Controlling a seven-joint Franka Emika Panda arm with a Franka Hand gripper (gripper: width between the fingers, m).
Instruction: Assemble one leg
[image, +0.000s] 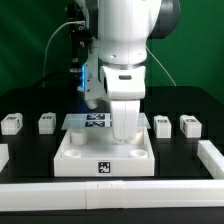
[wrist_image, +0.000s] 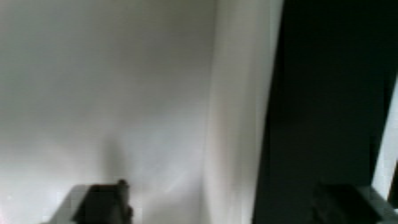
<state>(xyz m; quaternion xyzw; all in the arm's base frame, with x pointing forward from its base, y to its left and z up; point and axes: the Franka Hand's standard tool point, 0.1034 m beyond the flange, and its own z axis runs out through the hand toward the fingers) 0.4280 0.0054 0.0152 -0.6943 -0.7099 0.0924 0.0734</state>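
Note:
Several small white legs with tags stand in a row on the black table: two at the exterior view's left (image: 10, 123) (image: 46, 122) and two at its right (image: 163, 124) (image: 190, 125). The wide white tray-like piece (image: 75, 158) with a tag on its front lies in the middle. My gripper (image: 125, 137) is lowered onto the tray's far side, away from every leg. In the wrist view the gripper (wrist_image: 228, 205) has its dark fingers (wrist_image: 103, 205) wide apart over a blurred white surface (wrist_image: 143, 100) next to a dark strip. Nothing is held.
The marker board (image: 92, 121) lies behind the tray, partly hidden by the arm. White border bars lie at the front (image: 110, 195), the left (image: 3, 155) and the right (image: 211, 154). A green wall stands behind.

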